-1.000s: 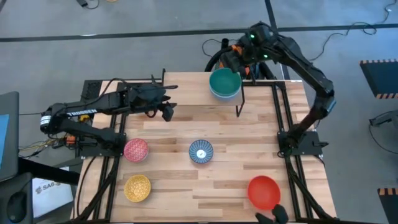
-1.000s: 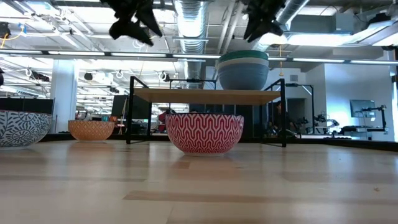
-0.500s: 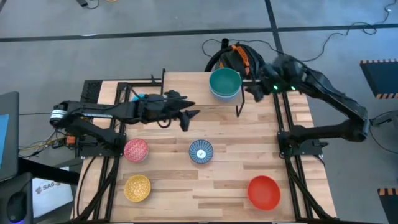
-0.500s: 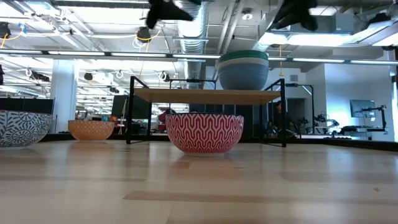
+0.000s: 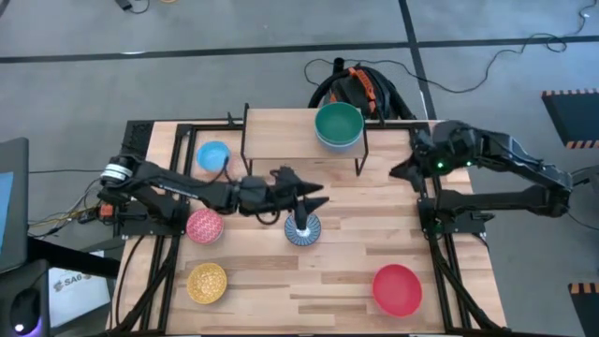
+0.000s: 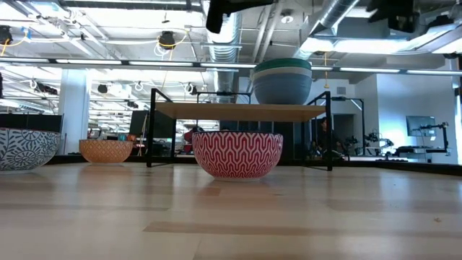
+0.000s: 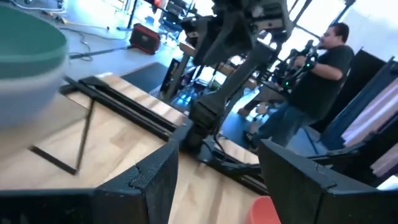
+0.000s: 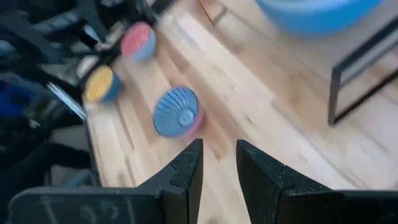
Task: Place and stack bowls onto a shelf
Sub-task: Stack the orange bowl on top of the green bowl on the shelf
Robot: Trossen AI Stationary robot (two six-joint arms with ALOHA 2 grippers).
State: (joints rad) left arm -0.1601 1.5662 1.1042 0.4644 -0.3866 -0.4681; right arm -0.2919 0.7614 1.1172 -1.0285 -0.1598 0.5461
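Observation:
The shelf (image 5: 290, 131) stands at the table's far middle on thin black legs. A stack of bowls topped by a green one (image 5: 338, 124) rests on its right end. On the table sit a light blue bowl (image 5: 213, 156), a pink bowl (image 5: 204, 226), a yellow bowl (image 5: 207, 283), a red bowl (image 5: 397, 288) and a blue-white patterned bowl (image 5: 302, 228). My left gripper (image 5: 316, 197) hangs open above the patterned bowl, pointing level toward the right edge, nothing between its fingers (image 7: 155, 180). My right gripper (image 5: 398, 171) is open and empty beside the shelf's right end.
Black arm frames run along both table sides (image 5: 432, 215). Bare wood lies between the patterned and red bowls. A black and orange bag-like thing lies behind the table. A person (image 7: 323, 68) stands in the room beyond the right arm's base.
My left gripper has swung from beside the shelf's left end toward the table's right and near edges and now hangs over the patterned bowl, uncovering the light blue bowl. My right gripper has drawn back from the green stack toward the right edge. No bowl has moved.

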